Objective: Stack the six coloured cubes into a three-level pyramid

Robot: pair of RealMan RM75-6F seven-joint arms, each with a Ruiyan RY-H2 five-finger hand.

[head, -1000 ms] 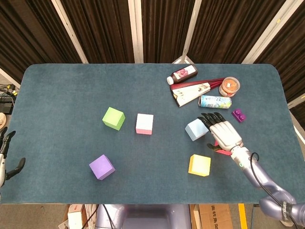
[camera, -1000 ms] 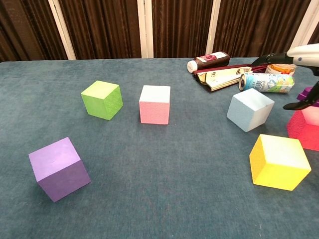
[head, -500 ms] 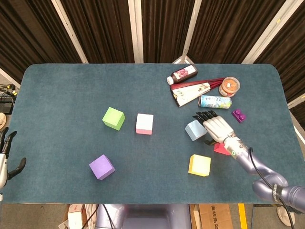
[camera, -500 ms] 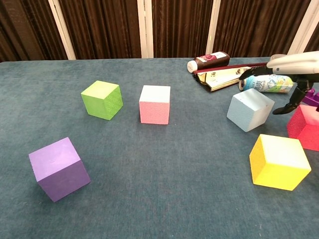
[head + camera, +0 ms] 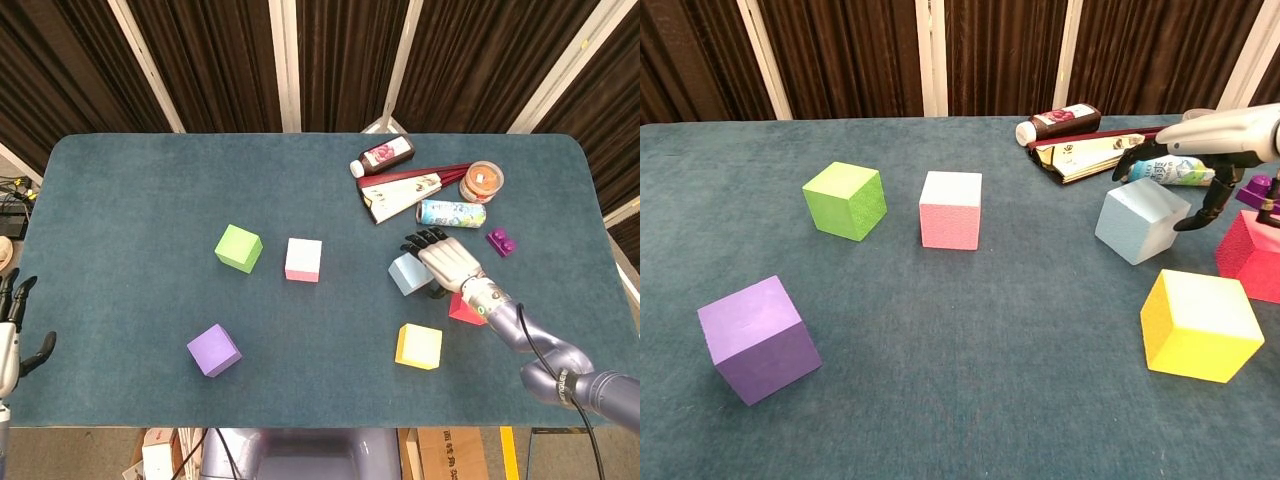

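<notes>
Six cubes lie apart on the blue table: green, pink, light blue, yellow, purple and red, the last partly behind my right wrist. My right hand hovers over the light blue cube with its fingers spread. In the chest view the right hand has its fingertips hanging past the cube's far edge and its thumb down by the right side, holding nothing. My left hand stays at the table's left edge, fingers apart and empty.
Behind the right hand lies a cluster: a dark bottle, a folding fan, a lying can, an orange-lidded jar and a small purple brick. The yellow cube and red cube sit close to the light blue one.
My right hand has moved left and away from the red cube, coming over the light blue cube. The cubes and the left hand have not moved.
</notes>
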